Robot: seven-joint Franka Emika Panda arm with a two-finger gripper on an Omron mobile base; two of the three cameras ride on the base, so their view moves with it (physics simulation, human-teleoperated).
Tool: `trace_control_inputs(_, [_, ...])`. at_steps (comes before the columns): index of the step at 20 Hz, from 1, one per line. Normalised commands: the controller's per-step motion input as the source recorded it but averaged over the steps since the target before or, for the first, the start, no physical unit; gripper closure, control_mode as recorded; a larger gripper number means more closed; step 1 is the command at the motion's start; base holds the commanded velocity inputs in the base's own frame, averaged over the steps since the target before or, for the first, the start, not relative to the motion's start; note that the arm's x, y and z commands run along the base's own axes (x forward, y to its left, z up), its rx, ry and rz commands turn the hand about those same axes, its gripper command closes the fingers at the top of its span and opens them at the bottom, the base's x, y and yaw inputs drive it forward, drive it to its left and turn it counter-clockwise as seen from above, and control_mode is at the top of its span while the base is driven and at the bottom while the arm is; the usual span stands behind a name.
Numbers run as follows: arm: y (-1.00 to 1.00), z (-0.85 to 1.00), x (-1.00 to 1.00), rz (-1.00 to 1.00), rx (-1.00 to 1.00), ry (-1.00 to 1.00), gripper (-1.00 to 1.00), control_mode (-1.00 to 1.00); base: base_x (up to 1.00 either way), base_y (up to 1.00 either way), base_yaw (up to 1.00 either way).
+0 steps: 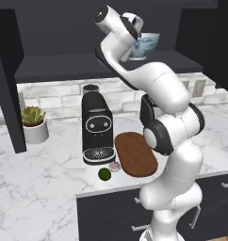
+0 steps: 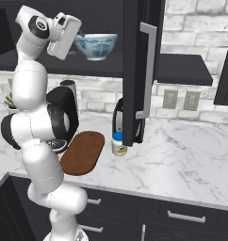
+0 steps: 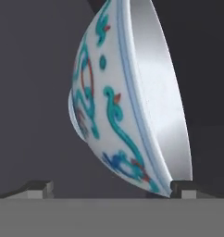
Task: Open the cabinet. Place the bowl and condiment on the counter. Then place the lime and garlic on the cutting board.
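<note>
The cabinet (image 2: 134, 70) stands open, its door swung out with a silver bar handle. On its shelf sits the bowl (image 2: 96, 45), pale with teal and red patterns, also seen close up, bowl (image 3: 132, 92). My gripper (image 3: 111, 190) is open right at the bowl (image 1: 145, 44), whose rim lies near one fingertip (image 3: 182, 187); nothing is held. The condiment (image 2: 118, 143) stands on the counter (image 2: 182, 155) under the open door. The lime (image 1: 104, 174) and garlic (image 1: 115, 166) lie on the counter beside the cutting board (image 1: 135, 153).
A black coffee machine (image 1: 97, 127) stands left of the board, with a potted plant (image 1: 33, 123) further left. A dark appliance (image 2: 118, 117) sits behind the open door. Black drawers (image 2: 182, 216) run below the counter.
</note>
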Motion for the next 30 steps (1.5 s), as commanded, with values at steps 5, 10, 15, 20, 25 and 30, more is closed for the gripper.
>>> trace_control_inputs(5, [0.00,0.01,0.02,0.11,-0.01,0.02,-1.00,-1.00,0.00,0.00,0.00])
trace_control_inputs(10, [0.00,-0.08,0.06,0.15,0.00,0.01,-1.00,-1.00,0.00,0.00,0.00])
trace_control_inputs(15, [0.00,-0.36,0.43,0.12,-0.01,0.05,-1.00,-1.00,0.00,0.00,0.00])
trace_control_inputs(20, [-0.05,-0.19,0.22,0.13,0.00,0.00,-1.00,-1.00,0.00,0.00,0.00])
trace_control_inputs(25, [-0.24,-0.17,0.01,0.13,0.00,0.00,1.00,-1.00,0.00,0.00,0.00])
trace_control_inputs(30, [-0.26,-0.24,-0.24,0.10,0.00,-0.01,1.00,-1.00,0.00,0.00,0.00])
